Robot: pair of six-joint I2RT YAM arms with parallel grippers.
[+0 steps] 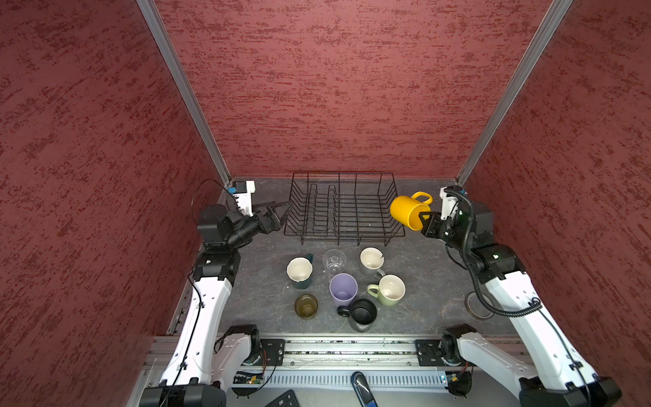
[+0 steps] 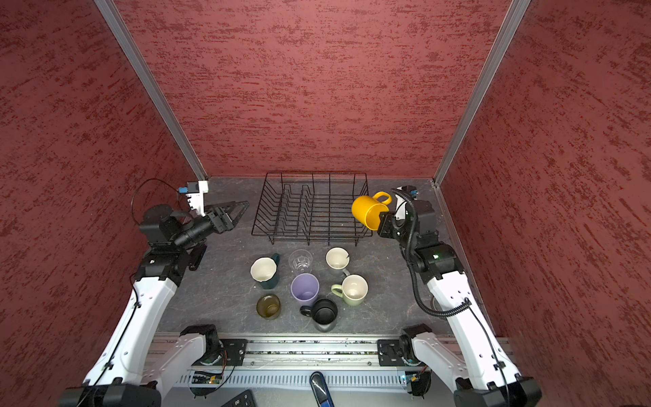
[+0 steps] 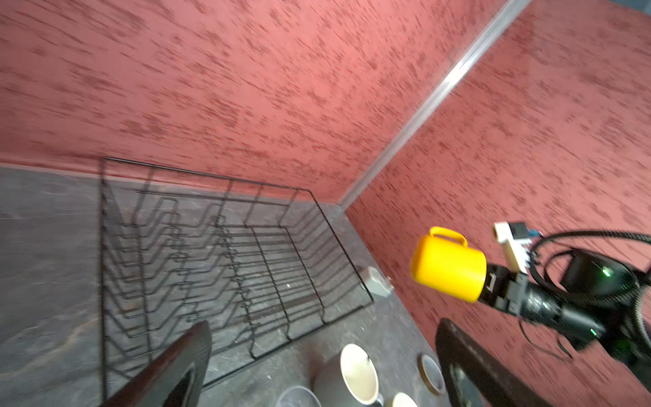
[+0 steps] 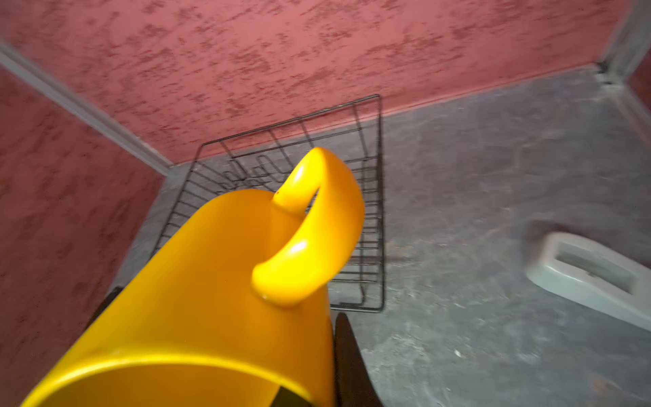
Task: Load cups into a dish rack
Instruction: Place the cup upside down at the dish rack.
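Right wrist view is mostly filled by the yellow mug [image 4: 211,299], lying on its side with its handle up and its base pointing at the rack [image 4: 381,211]. A dark finger [image 4: 347,352] presses the outside of the mug's wall by the rim. In both top views the right gripper [image 1: 424,216] is nearly closed and pinches that rim, holding the mug clear of the table [image 1: 260,292] at the rack's right end, where it overlaps the right-hand rim wires. The rack [image 1: 340,173] stands at the back of the table, close to the rear wall.

On the other side, the left gripper [image 1: 281,213] is just beside the rack's left end. The left wrist view shows its jaws spread wide with nothing between them.

Seven other cups stand upright on the table in front of the rack, in a loose cluster. The teal mug [image 1: 299,271], clear glass [image 1: 334,262] and grey mug [image 1: 371,260] are nearest the rack. The lilac tumbler [image 1: 343,289] and green mug [image 1: 389,289] are in front of them. The olive glass [image 1: 305,306] and black mug [image 1: 361,313] are closest to the arms' bases.

A tape roll [image 1: 479,306] lies by the right arm, and a grey block [image 4: 591,278] lies on the table right of the rack.
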